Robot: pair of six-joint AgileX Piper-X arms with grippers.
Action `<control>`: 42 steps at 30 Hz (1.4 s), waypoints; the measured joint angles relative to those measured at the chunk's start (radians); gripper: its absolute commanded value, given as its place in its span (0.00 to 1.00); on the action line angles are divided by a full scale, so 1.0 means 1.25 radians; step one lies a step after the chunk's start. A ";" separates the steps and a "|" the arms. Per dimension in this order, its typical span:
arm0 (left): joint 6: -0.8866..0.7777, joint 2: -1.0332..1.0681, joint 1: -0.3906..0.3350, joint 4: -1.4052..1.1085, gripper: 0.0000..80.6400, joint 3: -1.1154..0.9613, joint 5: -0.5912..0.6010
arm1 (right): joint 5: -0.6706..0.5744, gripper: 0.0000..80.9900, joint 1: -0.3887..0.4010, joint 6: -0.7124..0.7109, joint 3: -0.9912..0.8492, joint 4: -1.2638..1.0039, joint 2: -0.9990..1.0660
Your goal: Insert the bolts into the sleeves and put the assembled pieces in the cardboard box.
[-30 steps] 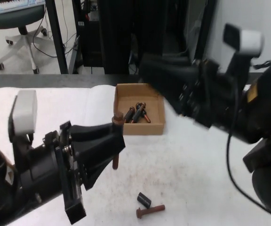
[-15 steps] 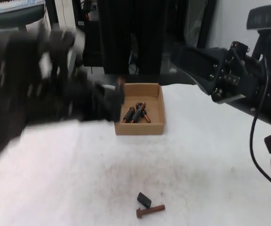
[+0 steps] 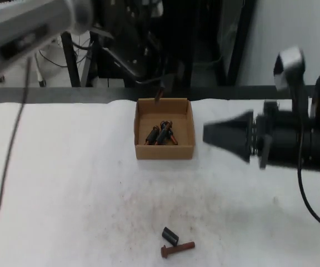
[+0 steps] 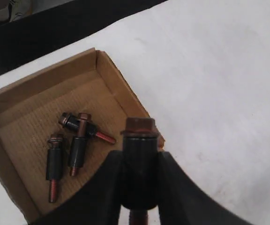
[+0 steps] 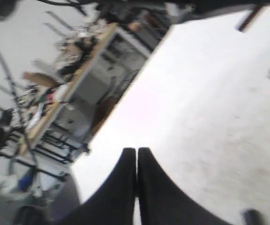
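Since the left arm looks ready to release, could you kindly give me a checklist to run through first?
1. Grip: the left gripper clamps the assembled piece: ok.
2. Bolt head seated on its sleeve: ok.
3. Piece above the cardboard box floor, not its wall: cannot tell.
4. Free floor beside the three assembled pieces inside: ok.
5. The right gripper shut, empty, off to the side of the box: ok.
6. All parts joined: not ok; a loose sleeve and bolt lie unassembled on the bench.
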 measured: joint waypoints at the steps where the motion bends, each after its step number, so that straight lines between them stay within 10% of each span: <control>1: 0.000 0.000 0.000 0.002 0.00 -0.005 0.000 | 0.050 0.01 0.000 -0.042 0.000 0.074 -0.011; 10: 0.000 0.141 0.000 0.031 0.00 -0.093 -0.019 | 0.400 0.01 0.000 -0.322 0.000 0.511 -0.083; 29: 0.075 0.205 0.000 -0.018 0.00 -0.098 -0.111 | 0.433 0.01 0.000 -0.364 0.000 0.565 -0.092; 38: 0.130 0.205 0.000 -0.018 0.44 -0.098 -0.120 | 0.415 0.01 0.000 -0.376 0.000 0.582 -0.092; 42: 0.130 0.205 0.000 -0.016 0.44 -0.118 -0.122 | 0.414 0.01 0.000 -0.376 0.000 0.582 -0.092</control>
